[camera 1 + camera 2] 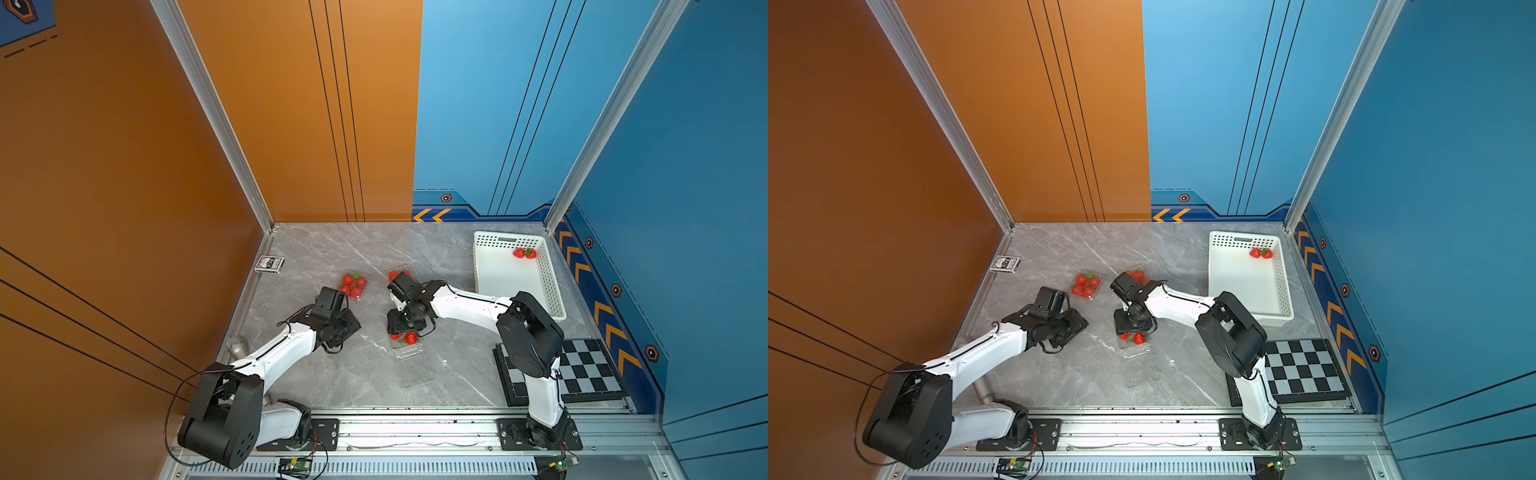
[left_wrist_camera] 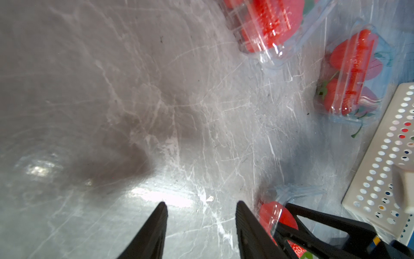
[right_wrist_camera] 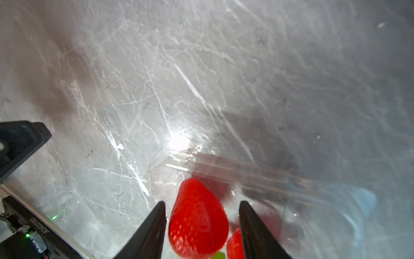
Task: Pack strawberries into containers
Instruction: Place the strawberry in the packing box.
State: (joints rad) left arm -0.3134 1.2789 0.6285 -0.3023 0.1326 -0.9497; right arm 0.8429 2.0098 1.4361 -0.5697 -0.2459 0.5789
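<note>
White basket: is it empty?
No, two strawberries lie at the far end of the white basket.

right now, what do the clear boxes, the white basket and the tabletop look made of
Clear boxes: thin transparent plastic, glossy; strawberries show through and the ribbed edges catch glare.
White basket: probably rigid moulded plastic, matt; even rows of holes in its walls.
Tabletop: grey marble look with white veins, slight sheen; real stone or printed laminate, cannot tell.

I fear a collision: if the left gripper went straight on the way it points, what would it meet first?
Likely the bare tabletop: the left gripper aims at it, the closed containers lying aside.
</note>
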